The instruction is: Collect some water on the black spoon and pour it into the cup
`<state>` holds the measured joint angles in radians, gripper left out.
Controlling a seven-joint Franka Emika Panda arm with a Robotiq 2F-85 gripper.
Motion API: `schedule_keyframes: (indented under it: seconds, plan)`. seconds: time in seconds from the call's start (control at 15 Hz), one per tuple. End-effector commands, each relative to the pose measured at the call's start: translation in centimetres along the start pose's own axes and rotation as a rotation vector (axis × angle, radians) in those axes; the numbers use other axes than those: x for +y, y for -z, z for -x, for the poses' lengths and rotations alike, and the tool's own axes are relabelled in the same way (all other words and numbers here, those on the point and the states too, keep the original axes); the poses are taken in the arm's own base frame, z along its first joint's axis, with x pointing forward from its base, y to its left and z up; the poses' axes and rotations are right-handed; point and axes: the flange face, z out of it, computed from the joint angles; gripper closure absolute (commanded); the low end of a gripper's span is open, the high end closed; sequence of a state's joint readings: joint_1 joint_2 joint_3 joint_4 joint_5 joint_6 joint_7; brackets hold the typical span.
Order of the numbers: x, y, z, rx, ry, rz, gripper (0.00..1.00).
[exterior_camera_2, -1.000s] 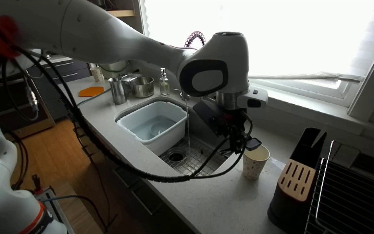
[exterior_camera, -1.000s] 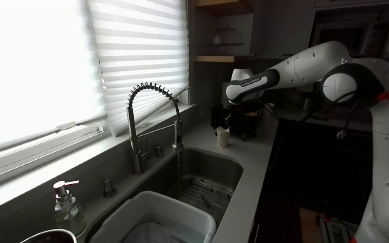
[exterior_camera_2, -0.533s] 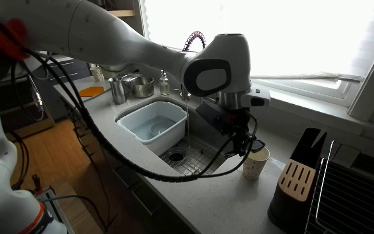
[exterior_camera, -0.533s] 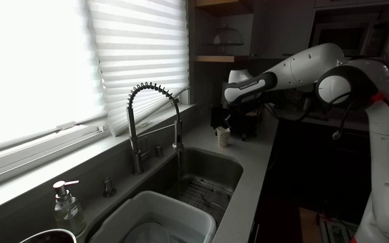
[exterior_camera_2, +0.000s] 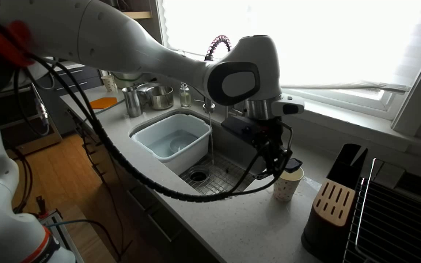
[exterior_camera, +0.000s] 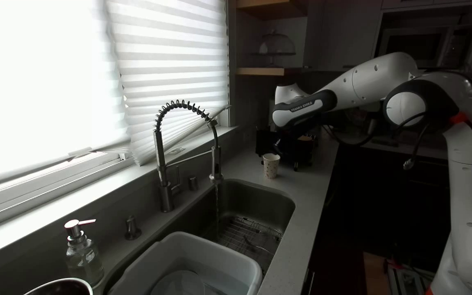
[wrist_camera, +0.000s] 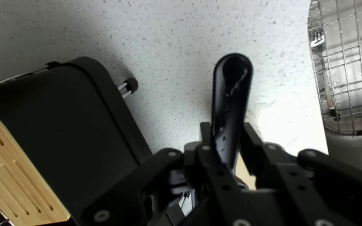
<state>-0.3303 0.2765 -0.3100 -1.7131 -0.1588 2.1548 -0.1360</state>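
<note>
My gripper (wrist_camera: 226, 131) is shut on the black spoon (wrist_camera: 231, 91), with a finger on each side of its dark handle. Water drops lie along the handle in the wrist view. In an exterior view the spoon's flat black head (exterior_camera_2: 293, 165) is tilted over the rim of the cup (exterior_camera_2: 287, 187). Whether water is in the spoon's head does not show. The cup is cream with small specks and stands upright on the counter; it also shows in an exterior view (exterior_camera: 271, 167). In the wrist view its pale inside (wrist_camera: 245, 172) shows partly behind the fingers.
Water (exterior_camera: 217, 205) runs from the tap (exterior_camera: 164, 164) into the sink (exterior_camera: 256, 194). A pale tub (exterior_camera_2: 192, 157) with water stands in the sink. A black knife block with a wooden top (exterior_camera_2: 333, 202) and a wire rack (exterior_camera_2: 397, 215) stand beside the cup.
My gripper has moved a little toward the cup, and the hand has tilted, so the spoon's head now slopes over the cup. The cup has not moved; the water still runs.
</note>
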Motion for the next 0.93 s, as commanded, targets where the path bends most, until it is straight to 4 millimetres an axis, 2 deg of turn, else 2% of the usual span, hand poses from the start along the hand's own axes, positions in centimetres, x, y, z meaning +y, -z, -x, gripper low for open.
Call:
schedule_keyframes:
  seconds: [0.0, 0.87]
  plan:
    - [-0.3, 0.3, 0.1, -0.01, 0.008, 0.054, 0.94]
    - [-0.9, 1.5, 0.2, -0.007, 0.071, 0.202, 0.94]
